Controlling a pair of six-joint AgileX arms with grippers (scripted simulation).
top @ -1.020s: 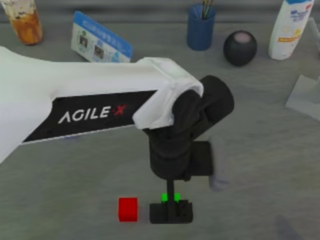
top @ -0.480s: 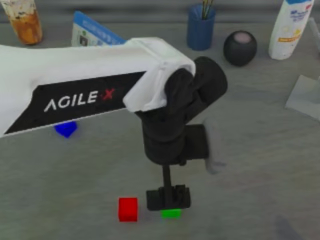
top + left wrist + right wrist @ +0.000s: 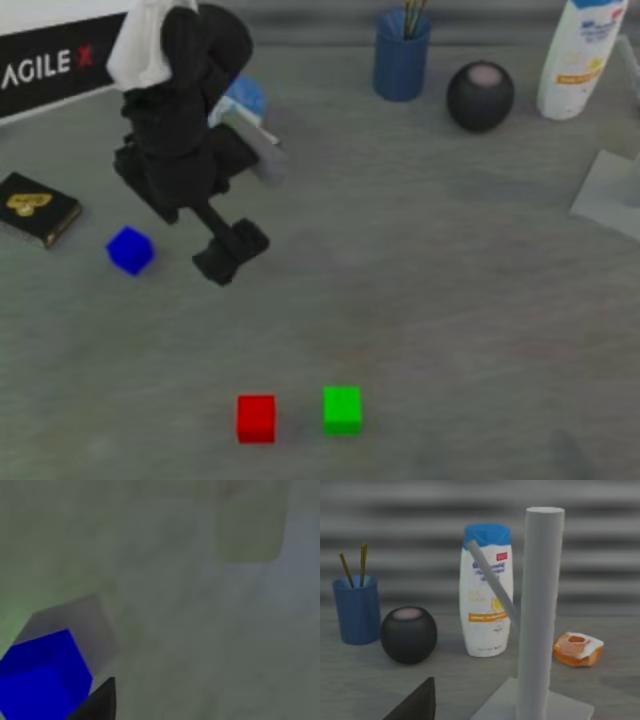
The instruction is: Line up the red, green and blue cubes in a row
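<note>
The red cube (image 3: 256,418) and the green cube (image 3: 342,410) sit side by side near the table's front edge, a small gap between them. At the left lies the blue cube (image 3: 130,250), alone and slightly turned; it also fills a corner of the left wrist view as the blue cube (image 3: 42,677). My left gripper (image 3: 232,250) hangs open and empty just right of the blue cube, apart from it. My right arm is parked out of the top view; one of its fingers (image 3: 417,702) shows in the right wrist view with nothing held.
A black book (image 3: 35,207) lies left of the blue cube. Along the back stand a blue pen cup (image 3: 402,55), a black round speaker (image 3: 480,95) and a white bottle (image 3: 580,55). A white stand (image 3: 610,195) is at the right edge.
My left gripper let go of the green cube beside the red one, rose, and swung back and to the left, ending next to the blue cube.
</note>
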